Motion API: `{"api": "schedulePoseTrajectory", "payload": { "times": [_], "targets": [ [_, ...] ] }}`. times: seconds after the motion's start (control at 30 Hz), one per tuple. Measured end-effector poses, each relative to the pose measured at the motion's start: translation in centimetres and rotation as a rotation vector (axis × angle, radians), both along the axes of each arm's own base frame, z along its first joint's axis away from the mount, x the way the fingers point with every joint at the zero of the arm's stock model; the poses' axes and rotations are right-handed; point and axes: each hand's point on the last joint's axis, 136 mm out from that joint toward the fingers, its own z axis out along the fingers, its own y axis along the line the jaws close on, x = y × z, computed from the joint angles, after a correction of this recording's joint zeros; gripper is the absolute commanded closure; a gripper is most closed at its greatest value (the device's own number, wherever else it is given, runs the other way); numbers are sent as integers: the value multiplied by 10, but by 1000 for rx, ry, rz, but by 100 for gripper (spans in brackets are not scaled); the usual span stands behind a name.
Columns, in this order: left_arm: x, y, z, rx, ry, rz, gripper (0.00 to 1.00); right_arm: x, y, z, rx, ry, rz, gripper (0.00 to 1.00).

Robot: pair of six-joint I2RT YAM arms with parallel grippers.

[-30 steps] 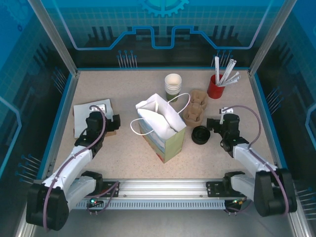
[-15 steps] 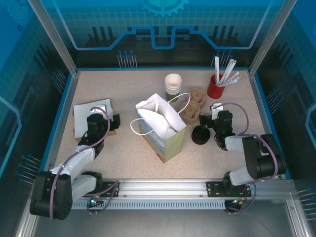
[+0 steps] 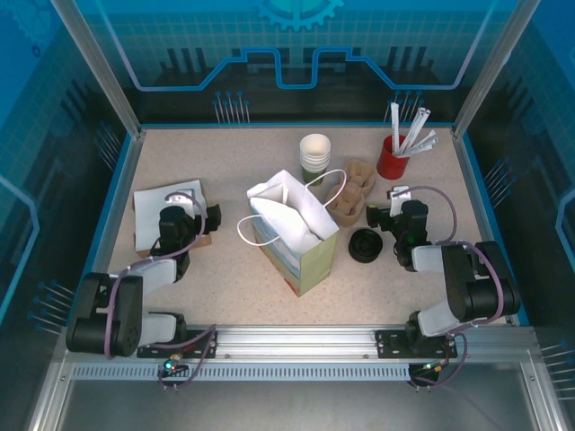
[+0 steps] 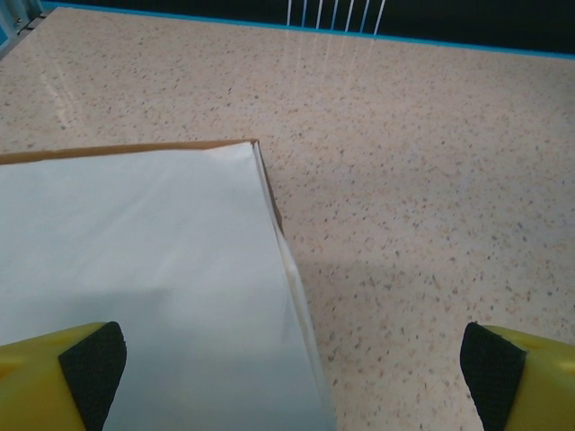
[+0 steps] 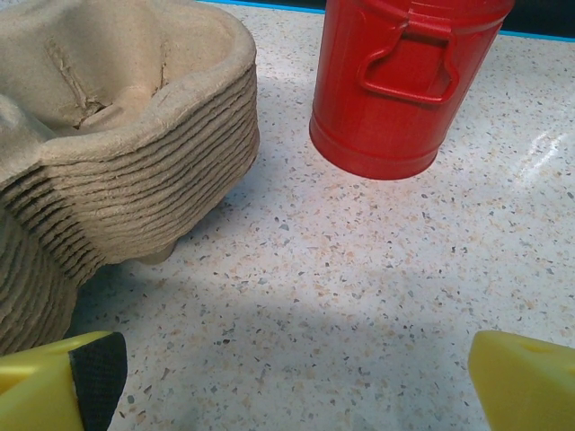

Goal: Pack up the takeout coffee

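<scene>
Idle: left gripper (image 4: pixel 287 368) and right gripper (image 5: pixel 292 382) both released, nothing held.
Black lid stack (image 3: pixel 365 244) just left of right gripper, the nearer one; upright cup stack (image 3: pixel 315 153) well beyond.

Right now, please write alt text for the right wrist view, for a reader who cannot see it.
A stack of brown pulp cup carriers sits left and a red pail stands upper right on a speckled table. The open right gripper shows yellow fingertips at the bottom corners.
</scene>
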Motion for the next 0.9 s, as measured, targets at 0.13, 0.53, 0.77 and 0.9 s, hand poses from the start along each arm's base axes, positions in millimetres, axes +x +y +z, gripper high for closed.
{"api": "schedulePoseTrajectory", "payload": {
  "times": [0.13,0.53,0.77,0.9],
  "targets": [
    [10,-5,-19,-18,7,-37,1,2,0,2,0,-6,0,0],
    [29,-11,-12,-16,-9,-82,1,2,0,3,-1,-11,0,0],
    [29,-11,-12,-16,-9,-82,1,4,2,5,-1,-17,3,0],
    [29,-11,-12,-16,-9,-82,1,4,2,5,-1,-17,3,0]
  ]
}}
